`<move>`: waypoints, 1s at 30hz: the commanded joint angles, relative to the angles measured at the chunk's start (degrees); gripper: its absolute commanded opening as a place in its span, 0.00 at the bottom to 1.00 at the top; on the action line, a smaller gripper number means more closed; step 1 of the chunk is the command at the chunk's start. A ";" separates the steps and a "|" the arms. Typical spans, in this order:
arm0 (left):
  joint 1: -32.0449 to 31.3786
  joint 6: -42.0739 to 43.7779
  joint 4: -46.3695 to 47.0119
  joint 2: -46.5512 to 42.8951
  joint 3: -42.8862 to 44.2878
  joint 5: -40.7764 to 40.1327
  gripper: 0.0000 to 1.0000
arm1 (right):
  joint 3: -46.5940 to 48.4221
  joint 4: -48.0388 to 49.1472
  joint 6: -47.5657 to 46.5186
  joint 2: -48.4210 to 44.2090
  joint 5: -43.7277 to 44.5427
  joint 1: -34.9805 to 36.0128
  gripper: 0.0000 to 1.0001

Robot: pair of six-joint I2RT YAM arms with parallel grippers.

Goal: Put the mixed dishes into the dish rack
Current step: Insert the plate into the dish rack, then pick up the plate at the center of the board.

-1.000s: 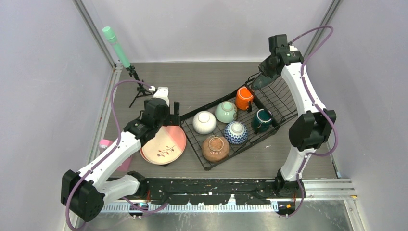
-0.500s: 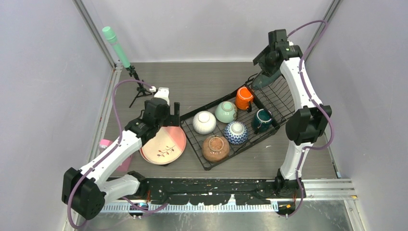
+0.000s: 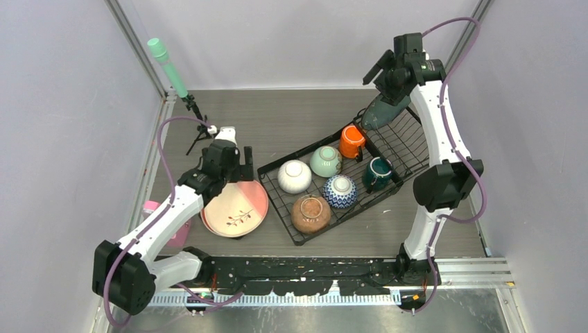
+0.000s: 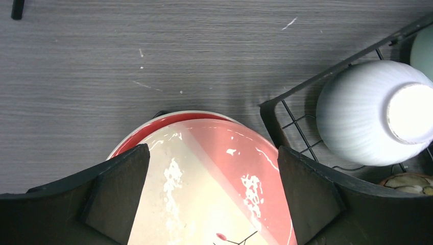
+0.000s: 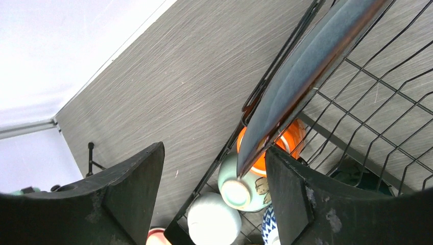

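The dish rack [image 3: 410,147] holds the white bowl [image 3: 294,176], mint-green bowl [image 3: 324,161], blue-patterned bowl [image 3: 340,191], brown bowl [image 3: 310,214], orange mug [image 3: 351,141] and dark teal mug [image 3: 378,172]. The dark teal plate [image 3: 378,114] stands on edge in the slotted section. My right gripper [image 3: 383,71] hangs open above it; in the right wrist view the plate [image 5: 306,76] runs past the open right gripper [image 5: 214,153]. The pink plate [image 3: 236,208] lies on the table left of the rack. My left gripper [image 4: 212,178] is open over the far rim of this plate [image 4: 219,153].
A mint-green cylinder on a black tripod [image 3: 166,66] stands at the back left. A small pink cup [image 3: 149,207] sits by the left arm. The rack's far-left corner [image 4: 273,109] lies close to the left gripper's right finger. Walls close in on both sides.
My right gripper has opened, let go of the dark teal plate and risen above it; the plate now stands in the rack. The left gripper shifted slightly left over the pink plate.
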 commanded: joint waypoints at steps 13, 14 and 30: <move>9.87 -9.23 -9.76 -7.22 -5.43 2.33 1.00 | -24.06 16.39 -6.40 -26.13 -18.26 10.38 0.74; 10.87 -9.56 -10.07 -8.23 -6.10 3.13 1.00 | -29.36 19.38 -5.65 -28.41 -19.42 11.87 0.73; 24.67 -13.90 -8.92 -14.85 -13.93 11.73 1.00 | -52.15 35.99 10.24 -24.47 -7.98 50.97 0.67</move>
